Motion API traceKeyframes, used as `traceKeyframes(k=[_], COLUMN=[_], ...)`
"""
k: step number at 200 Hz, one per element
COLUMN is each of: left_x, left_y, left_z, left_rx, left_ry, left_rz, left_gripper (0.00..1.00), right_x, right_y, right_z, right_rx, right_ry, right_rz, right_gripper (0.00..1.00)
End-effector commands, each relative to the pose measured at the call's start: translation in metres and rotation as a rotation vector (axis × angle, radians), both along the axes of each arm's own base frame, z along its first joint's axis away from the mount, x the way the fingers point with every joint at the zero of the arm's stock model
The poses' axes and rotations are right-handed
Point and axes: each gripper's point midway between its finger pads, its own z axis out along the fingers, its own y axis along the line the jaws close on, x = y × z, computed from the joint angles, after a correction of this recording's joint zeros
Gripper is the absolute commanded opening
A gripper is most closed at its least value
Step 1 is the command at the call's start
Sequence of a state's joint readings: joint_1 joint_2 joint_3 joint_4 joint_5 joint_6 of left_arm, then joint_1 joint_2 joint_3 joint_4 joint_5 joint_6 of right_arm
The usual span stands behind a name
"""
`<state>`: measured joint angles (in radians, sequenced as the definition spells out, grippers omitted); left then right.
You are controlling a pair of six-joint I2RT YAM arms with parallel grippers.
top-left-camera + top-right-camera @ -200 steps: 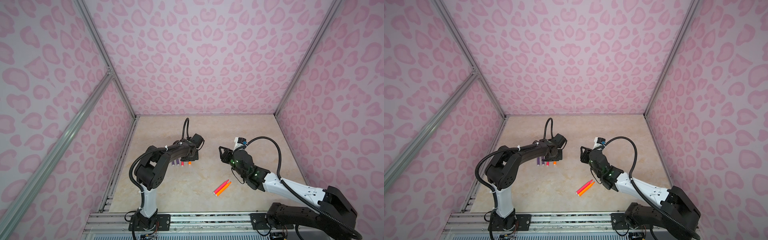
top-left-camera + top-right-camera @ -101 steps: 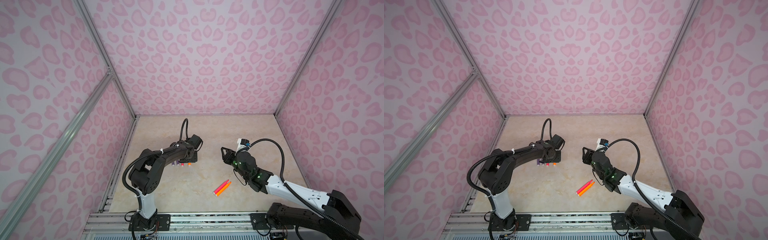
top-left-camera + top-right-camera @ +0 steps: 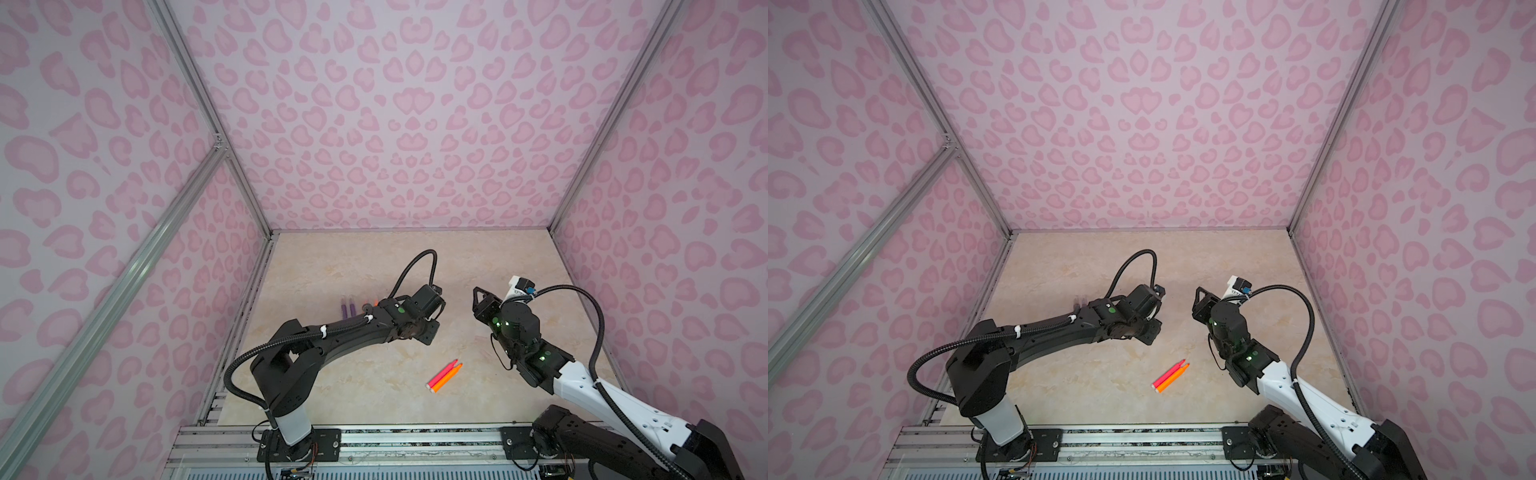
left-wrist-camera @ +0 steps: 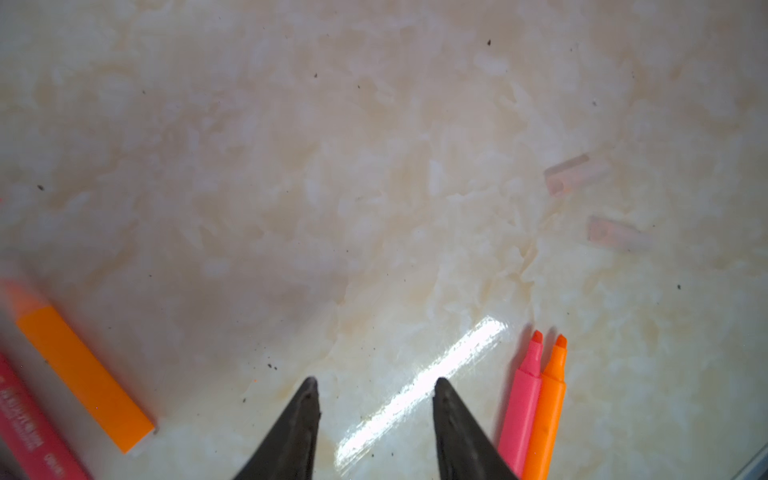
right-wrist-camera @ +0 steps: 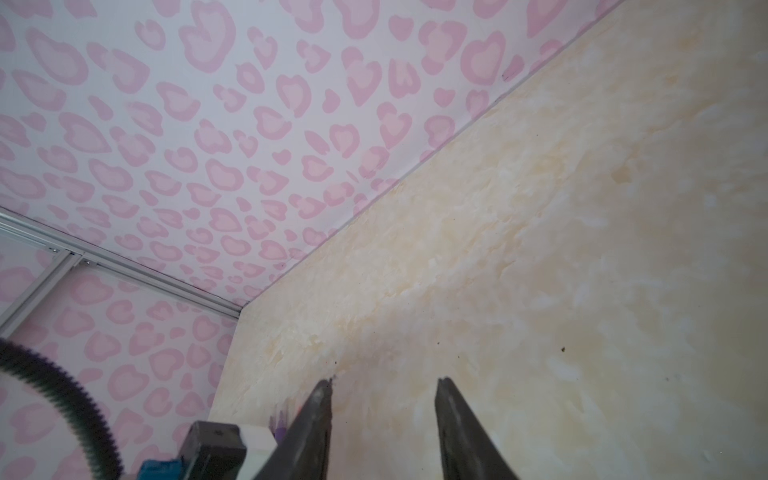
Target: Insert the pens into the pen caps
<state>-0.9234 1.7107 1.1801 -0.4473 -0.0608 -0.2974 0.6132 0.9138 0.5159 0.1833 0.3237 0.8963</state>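
Two uncapped pens, one pink (image 4: pixel 521 411) and one orange (image 4: pixel 547 411), lie side by side just beside my open left gripper (image 4: pixel 376 384), which holds nothing. In both top views this pair (image 3: pixel 444 376) (image 3: pixel 1170 377) lies near the front, in front of the left gripper (image 3: pixel 426 334) (image 3: pixel 1148 330). Two clear pen caps (image 4: pixel 573 172) (image 4: pixel 615 232) lie further out on the floor. A capped orange pen (image 4: pixel 79 374) and a pink-red pen (image 4: pixel 25 424) lie off to the side. Two purple pens (image 3: pixel 348 309) rest behind the left arm. My right gripper (image 5: pixel 384 382) (image 3: pixel 478 297) hangs open and empty, raised.
The beige marbled floor (image 3: pixel 374 257) is boxed in by pink-patterned walls (image 3: pixel 395 124) on three sides. An aluminium rail (image 3: pixel 374 440) carrying both arm bases runs along the front edge. The left arm's black cable (image 3: pixel 415 266) loops above its wrist.
My left gripper has opened and moved right and toward the front, away from the row of pens at the left. The right arm has drifted slightly to the right.
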Motion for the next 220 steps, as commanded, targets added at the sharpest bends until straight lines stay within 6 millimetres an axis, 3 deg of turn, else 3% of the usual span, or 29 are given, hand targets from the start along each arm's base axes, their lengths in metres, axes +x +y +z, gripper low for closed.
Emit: traceKeyframes(k=[1,46,91,188,220], left_x=[-0.022,-0.049,-0.075,-0.087,-0.082], left_y=[-0.003,-0.016,-0.035,-0.047,-0.043], left_z=[0.001,-0.016,-0.032,-0.054,-0.062], left_rx=[-0.043,-0.010,0.059,0.122,0.169], left_ry=[0.027,0.051,0.058,0.101,0.095], left_rz=[-0.099,-0.237,-0.363,-0.418,-0.398], left_gripper=[0.48,0.49,0.48,0.48,0.47], right_x=[-0.006,-0.013,-0.018,-0.024,-0.023], right_y=[-0.026,-0.056,-0.063,-0.067,-0.065], right_z=[-0.005,-0.004,-0.001,0.001,0.000], right_rx=[-0.055,-0.052,-0.023,-0.012,-0.008], right_ry=[-0.010,-0.037,-0.070,-0.085,-0.086], right_rz=[-0.101,-0.182,-0.184,-0.189,-0.178], right_gripper=[0.44,0.46,0.48,0.49,0.50])
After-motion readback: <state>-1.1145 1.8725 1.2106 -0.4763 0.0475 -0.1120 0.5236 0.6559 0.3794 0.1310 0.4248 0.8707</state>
